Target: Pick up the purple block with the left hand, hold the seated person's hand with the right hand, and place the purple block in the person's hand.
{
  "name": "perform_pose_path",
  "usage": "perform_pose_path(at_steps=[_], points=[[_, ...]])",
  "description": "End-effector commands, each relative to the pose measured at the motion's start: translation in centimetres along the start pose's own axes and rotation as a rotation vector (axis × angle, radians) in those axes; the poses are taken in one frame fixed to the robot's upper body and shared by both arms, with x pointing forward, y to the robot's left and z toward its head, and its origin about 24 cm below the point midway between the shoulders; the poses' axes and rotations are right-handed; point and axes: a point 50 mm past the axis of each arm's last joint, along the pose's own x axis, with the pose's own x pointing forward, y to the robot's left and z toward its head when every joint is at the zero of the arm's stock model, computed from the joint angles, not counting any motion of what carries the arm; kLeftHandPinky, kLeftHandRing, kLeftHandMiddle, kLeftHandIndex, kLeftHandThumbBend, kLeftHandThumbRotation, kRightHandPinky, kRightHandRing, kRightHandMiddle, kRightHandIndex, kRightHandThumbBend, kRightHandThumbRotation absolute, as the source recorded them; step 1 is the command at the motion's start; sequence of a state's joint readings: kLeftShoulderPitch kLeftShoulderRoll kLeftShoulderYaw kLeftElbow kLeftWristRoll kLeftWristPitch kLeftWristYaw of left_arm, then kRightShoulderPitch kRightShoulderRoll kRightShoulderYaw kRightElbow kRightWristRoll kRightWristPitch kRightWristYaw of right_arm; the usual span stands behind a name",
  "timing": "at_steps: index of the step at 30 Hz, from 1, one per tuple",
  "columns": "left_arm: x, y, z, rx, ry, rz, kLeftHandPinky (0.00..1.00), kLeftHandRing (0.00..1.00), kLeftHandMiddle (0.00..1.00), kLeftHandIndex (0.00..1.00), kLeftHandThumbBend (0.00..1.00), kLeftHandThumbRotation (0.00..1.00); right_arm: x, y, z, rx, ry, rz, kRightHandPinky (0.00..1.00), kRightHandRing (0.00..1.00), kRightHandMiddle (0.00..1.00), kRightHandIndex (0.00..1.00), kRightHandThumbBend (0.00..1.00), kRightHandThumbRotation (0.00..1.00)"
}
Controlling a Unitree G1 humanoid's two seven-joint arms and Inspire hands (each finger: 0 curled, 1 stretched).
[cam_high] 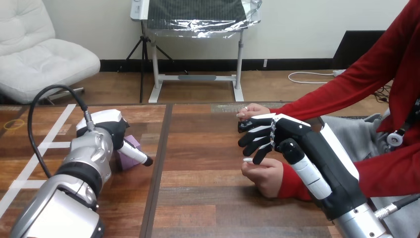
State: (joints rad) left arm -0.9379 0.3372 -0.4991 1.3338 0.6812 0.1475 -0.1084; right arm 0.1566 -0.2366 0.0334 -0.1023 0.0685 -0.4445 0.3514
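- The small purple cuboid block [127,155] is lying on the brown wooden plank table [198,198], out at 9 o'clock from its middle.
- The robot's left hand [110,130] is sitting against the block at its 11 o'clock; whether it is gripping, I cannot tell.
- The right hand [289,138], loosely bent and clasping nothing, is hovering well away at the block's 3 o'clock, between the person's upper hand [251,110] and the person's lower hand [265,176].
- The carry is likely heading towards 3 o'clock.

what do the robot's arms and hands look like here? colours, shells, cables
Left arm: silver forearm, a black cable looping off its wrist. Left hand: black under a white shell. Right hand: black with white shells on its back. Right arm: silver, with a metal-tipped cable beside it.
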Motion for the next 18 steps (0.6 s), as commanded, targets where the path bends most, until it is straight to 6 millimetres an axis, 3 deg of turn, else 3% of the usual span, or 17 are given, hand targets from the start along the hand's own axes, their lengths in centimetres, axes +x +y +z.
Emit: perform_pose_path(at_steps=[1, 18], points=[[-0.26, 2.85, 0.94, 0.031, -0.017, 0.093, 0.98, 0.96, 0.93, 0.91, 0.86, 0.41, 0.96, -0.30, 1.52, -0.021, -0.082, 0.000, 0.43, 0.55, 0.60, 0.66, 0.82, 0.99], [-0.24, 2.74, 0.85, 0.054, 0.002, 0.080, 0.94, 0.93, 0.90, 0.87, 0.84, 0.40, 0.98, -0.26, 1.65, -0.017, -0.081, 0.004, 0.44, 0.55, 0.60, 0.66, 0.82, 0.98]])
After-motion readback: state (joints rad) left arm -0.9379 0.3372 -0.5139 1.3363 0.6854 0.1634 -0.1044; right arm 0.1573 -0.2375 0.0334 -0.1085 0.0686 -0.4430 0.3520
